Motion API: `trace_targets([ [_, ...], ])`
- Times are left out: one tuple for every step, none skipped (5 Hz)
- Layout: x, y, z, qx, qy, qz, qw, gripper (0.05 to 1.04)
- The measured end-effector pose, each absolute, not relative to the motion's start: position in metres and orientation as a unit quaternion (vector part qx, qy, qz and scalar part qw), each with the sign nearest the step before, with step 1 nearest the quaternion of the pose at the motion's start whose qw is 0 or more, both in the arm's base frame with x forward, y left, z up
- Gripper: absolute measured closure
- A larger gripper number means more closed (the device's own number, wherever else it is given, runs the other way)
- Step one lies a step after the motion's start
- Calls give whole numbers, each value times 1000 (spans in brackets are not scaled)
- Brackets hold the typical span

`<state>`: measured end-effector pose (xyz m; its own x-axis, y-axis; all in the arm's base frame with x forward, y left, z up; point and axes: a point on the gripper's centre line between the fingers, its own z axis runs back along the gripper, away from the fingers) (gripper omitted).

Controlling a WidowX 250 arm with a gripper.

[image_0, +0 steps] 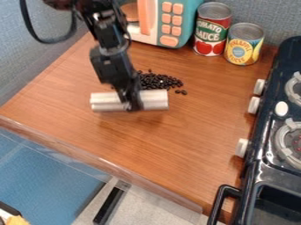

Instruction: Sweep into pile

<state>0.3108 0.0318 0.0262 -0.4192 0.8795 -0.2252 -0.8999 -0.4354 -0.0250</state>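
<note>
The black gripper (pixel 133 103) hangs over the left-middle of the wooden counter, shut on a whitish ridged bar (pixel 155 100). The bar lies crosswise, extending to both sides of the gripper. Just behind it, on the side toward the cans, is a heap of small dark beans (pixel 157 81). A few beans sit loose at the heap's right end, near the bar's right tip. The arm hides the heap's left part. Whether the bar rests on the counter or hangs slightly above it, I cannot tell.
A teal toy microwave (pixel 187 22) stands at the back, beside a tomato sauce can (pixel 211 30) and a pineapple can (pixel 243 44). The black stove (pixel 264 151) with white knobs borders the counter (pixel 182 145) on the right. The counter's front edge slants across the lower left.
</note>
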Motion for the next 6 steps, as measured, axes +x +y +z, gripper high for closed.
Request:
trace_targets([
  [303,26,24,-108,33,823,557,699],
  [300,23,19,-99,19,809,579,699],
  [296,20,18,-67,5,793,605,658],
  [300,23,14,-53,5,788,614,326],
  [298,23,19,-38,18,776,629,93],
  [296,21,42,-44,20,762,645,77],
])
